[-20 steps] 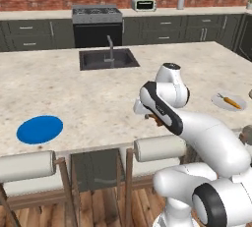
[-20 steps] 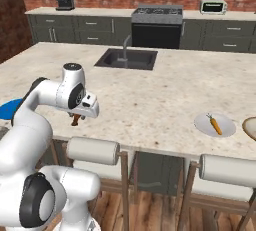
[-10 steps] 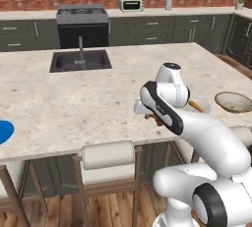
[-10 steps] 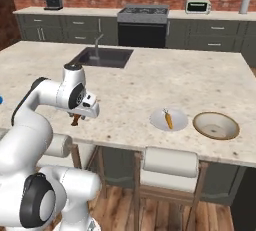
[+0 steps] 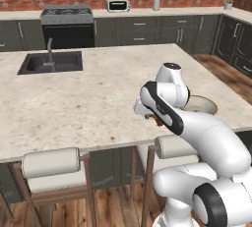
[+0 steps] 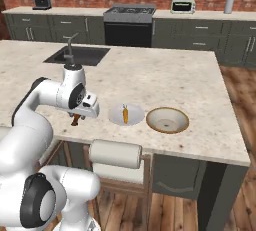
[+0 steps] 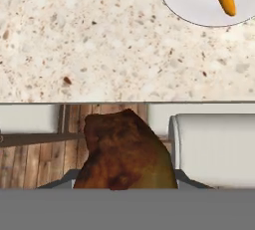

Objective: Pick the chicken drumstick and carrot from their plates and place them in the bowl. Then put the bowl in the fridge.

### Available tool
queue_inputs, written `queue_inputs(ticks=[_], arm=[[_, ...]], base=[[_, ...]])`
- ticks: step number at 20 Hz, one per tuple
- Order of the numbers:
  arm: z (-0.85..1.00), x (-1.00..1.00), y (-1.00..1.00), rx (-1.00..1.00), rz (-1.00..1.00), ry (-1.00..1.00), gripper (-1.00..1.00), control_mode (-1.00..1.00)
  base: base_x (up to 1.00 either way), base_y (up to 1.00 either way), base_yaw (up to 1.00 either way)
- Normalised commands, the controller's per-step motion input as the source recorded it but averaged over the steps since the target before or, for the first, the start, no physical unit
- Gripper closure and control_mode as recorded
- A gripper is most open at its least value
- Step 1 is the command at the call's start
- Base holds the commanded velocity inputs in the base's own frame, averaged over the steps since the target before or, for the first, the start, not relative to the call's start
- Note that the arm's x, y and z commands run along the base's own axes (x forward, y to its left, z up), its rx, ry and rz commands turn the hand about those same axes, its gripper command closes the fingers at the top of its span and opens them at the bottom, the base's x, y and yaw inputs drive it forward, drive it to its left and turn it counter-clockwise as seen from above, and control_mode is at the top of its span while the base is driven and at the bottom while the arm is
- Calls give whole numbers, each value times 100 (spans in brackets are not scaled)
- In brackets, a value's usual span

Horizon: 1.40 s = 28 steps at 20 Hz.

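Note:
My gripper (image 6: 76, 118) is shut on the dark-brown chicken drumstick (image 6: 75, 120), holding it just above the island counter's front edge. The hand view has the drumstick (image 7: 124, 149) between the fingertips, with the gripper (image 7: 124, 181) over the counter edge. The same drumstick (image 5: 154, 119) pokes out under the hand in the left base view. To its right lies the pale grey-white plate (image 6: 116, 115) with the orange carrot (image 6: 125, 115) on it. The tan bowl (image 6: 167, 120) stands just right of that plate, holding nothing. The arm partly hides the bowl (image 5: 203, 105). The fridge is out of view.
The island counter (image 6: 165, 77) has a dark sink (image 6: 77, 55) at its far left. Padded stools (image 6: 116, 154) (image 5: 51, 163) stand against the front edge below the gripper. Stove (image 6: 129, 12) and toaster (image 6: 182, 6) line the back wall.
The base has driven right, so the whole scene slid left: the blue plate left the view and the carrot plate and bowl came close. The grip on the drumstick is unchanged.

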Motion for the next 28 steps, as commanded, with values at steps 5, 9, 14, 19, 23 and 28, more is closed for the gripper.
queue_inputs(ticks=[5,9,14,19,23,28], arm=[[0,0,0,0,0,0,100,100],[0,0,0,0,0,0,100,100],[0,0,0,0,0,0,100,100],[0,0,0,0,0,0,100,100],[0,0,0,0,0,0,100,100],[0,0,0,0,0,0,100,100]], base=[[1,-76,0],[6,-71,0],[28,-53,0],[15,-16,0],[0,0,0],[0,0,0]])
